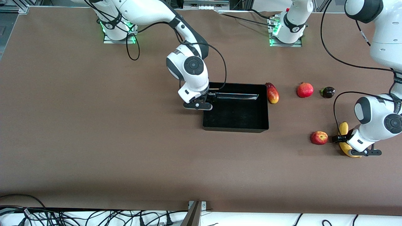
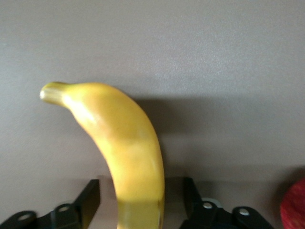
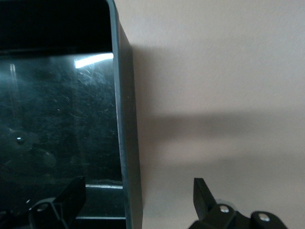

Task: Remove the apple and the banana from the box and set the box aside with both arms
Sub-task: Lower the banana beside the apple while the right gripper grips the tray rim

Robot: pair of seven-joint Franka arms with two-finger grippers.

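Observation:
The yellow banana (image 1: 344,128) lies on the table at the left arm's end, with the red apple (image 1: 319,137) beside it. My left gripper (image 1: 344,142) is down over the banana. In the left wrist view the banana (image 2: 128,148) runs between the open fingers (image 2: 88,196) with a gap on each side, and the apple (image 2: 294,206) shows at the edge. The black tray (image 1: 235,128) sits mid-table. My right gripper (image 1: 205,99) is open and straddles the tray wall (image 3: 127,143) at the right arm's end, one finger (image 3: 71,192) inside and one outside.
A red-yellow mango (image 1: 272,93) lies against the tray's end toward the left arm. A round red pomegranate (image 1: 305,89) and a small dark fruit (image 1: 328,92) lie in a row beside it, farther from the front camera than the apple.

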